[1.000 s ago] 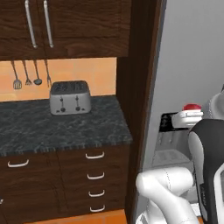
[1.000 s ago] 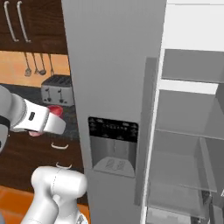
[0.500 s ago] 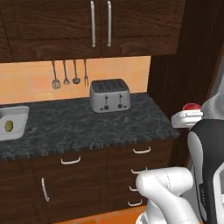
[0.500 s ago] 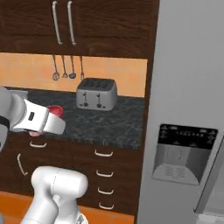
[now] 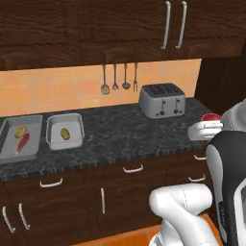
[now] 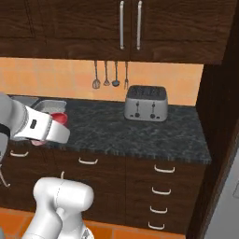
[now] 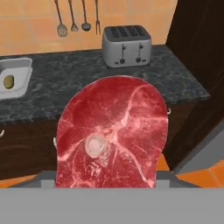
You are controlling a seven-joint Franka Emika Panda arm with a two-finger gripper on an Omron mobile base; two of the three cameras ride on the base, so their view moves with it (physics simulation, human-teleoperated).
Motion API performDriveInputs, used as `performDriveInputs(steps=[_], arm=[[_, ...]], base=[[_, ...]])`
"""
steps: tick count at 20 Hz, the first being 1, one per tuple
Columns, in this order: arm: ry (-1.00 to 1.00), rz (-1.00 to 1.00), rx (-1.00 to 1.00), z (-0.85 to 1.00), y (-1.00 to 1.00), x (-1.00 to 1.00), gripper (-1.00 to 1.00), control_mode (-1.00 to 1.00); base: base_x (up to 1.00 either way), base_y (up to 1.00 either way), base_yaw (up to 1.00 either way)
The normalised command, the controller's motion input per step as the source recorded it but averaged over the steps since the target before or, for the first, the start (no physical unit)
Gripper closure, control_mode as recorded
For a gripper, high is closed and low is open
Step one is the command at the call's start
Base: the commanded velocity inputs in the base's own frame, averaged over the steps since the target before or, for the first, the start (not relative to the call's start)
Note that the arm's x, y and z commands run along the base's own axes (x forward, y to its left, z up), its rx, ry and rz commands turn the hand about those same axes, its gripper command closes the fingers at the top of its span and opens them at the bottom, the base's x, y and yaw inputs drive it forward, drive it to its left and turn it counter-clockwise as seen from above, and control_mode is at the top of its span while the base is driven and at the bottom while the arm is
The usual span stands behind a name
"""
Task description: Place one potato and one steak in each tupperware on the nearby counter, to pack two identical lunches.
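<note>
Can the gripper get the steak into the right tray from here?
Probably not yet. The gripper, holding a steak, hangs off the counter edge by the toaster, with the right tray well off to its left. Nothing blocks the way over.

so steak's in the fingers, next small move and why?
Probably carry the steak left toward the smaller tupperware: it holds only a potato, while the larger tray already has potato and steak. The arm sits well right of both, near the toaster.
</note>
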Motion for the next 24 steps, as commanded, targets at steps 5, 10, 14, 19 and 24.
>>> performDriveInputs(steps=[5, 10, 14, 19, 24], arm=[[0.0, 0.0, 0.0, 0.0, 0.0, 0.0, 1.0, 1.0], [0.0, 0.0, 0.0, 0.0, 0.0, 0.0, 1.0, 1.0], [0.0, 0.0, 0.0, 0.0, 0.0, 0.0, 1.0, 1.0], [0.0, 0.01, -0.12, -0.25, 0.27, 0.87, 1.0, -1.0], [0.11, 0.12, -0.02, -0.48, 0.0, 1.0, 1.0, -1.0]], base=[[0.41, 1.0, -0.07], [0.44, 1.0, -0.06], [0.46, 0.82, -0.03], [0.0, 0.0, 0.0], [0.0, 0.0, 0.0]])
